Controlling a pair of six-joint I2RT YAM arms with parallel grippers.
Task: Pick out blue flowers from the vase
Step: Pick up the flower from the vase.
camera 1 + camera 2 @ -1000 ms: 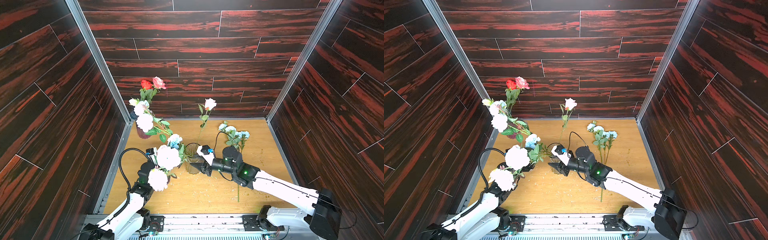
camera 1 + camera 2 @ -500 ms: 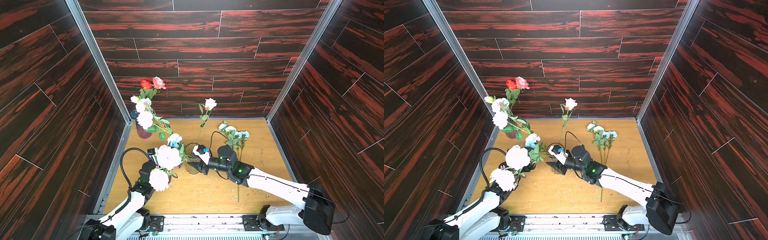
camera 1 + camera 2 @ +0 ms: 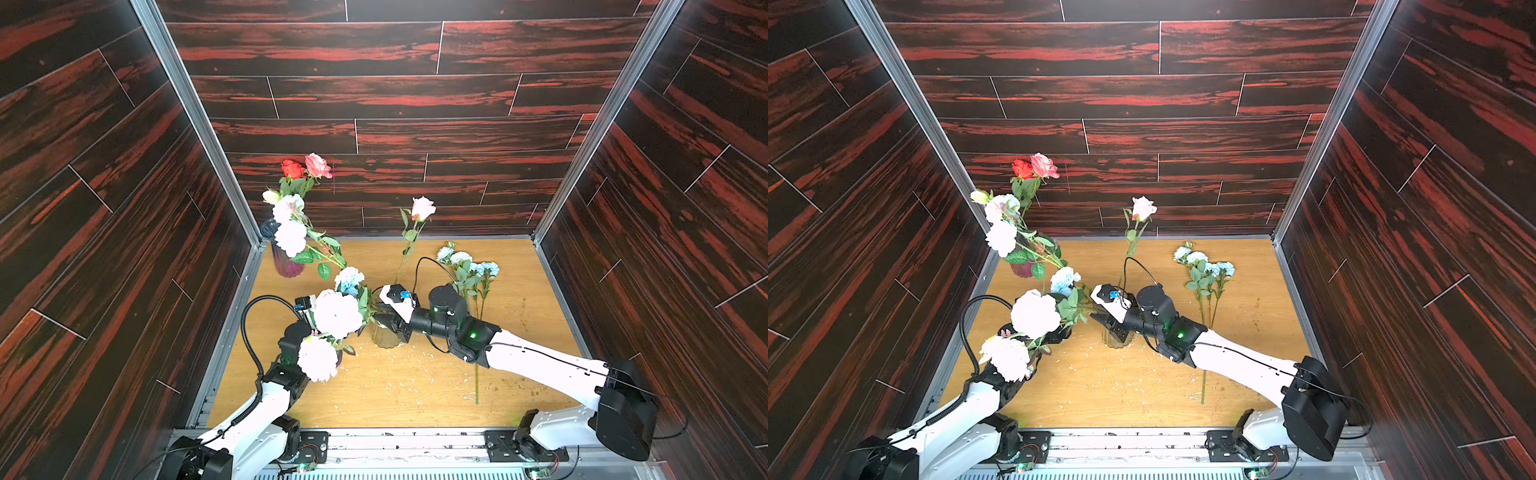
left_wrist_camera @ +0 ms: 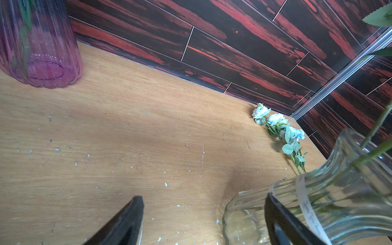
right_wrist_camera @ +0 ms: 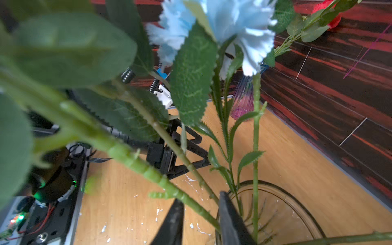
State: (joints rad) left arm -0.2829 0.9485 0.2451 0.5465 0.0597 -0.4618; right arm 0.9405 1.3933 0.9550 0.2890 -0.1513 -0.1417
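The clear glass vase (image 3: 384, 334) (image 3: 1116, 337) stands mid-table and holds a blue flower (image 3: 349, 280) (image 3: 1064, 279) (image 5: 244, 25) among big white blooms (image 3: 337, 313). More blue flowers (image 3: 467, 266) (image 3: 1204, 266) (image 4: 275, 121) lie on the table at the right. My right gripper (image 3: 388, 323) (image 5: 200, 212) is at the vase rim. Its jaws are narrow, one on each side of a thick green stem (image 5: 148, 171), with a gap still showing; which bloom that stem carries is hidden. My left gripper (image 4: 203, 212) is wide open beside the vase (image 4: 318, 201), holding nothing. In both top views the white blooms hide it.
A purple vase (image 3: 286, 266) (image 4: 40, 53) with red and pink roses (image 3: 305, 166) stands in the back left corner. A cream-pink rose (image 3: 422, 208) rises from the clear vase. Dark walls close the table on three sides. White flecks litter the wood.
My right arm has pushed left toward the vase rim and its jaws have narrowed round the thick stem. The left arm has stayed put, still open.
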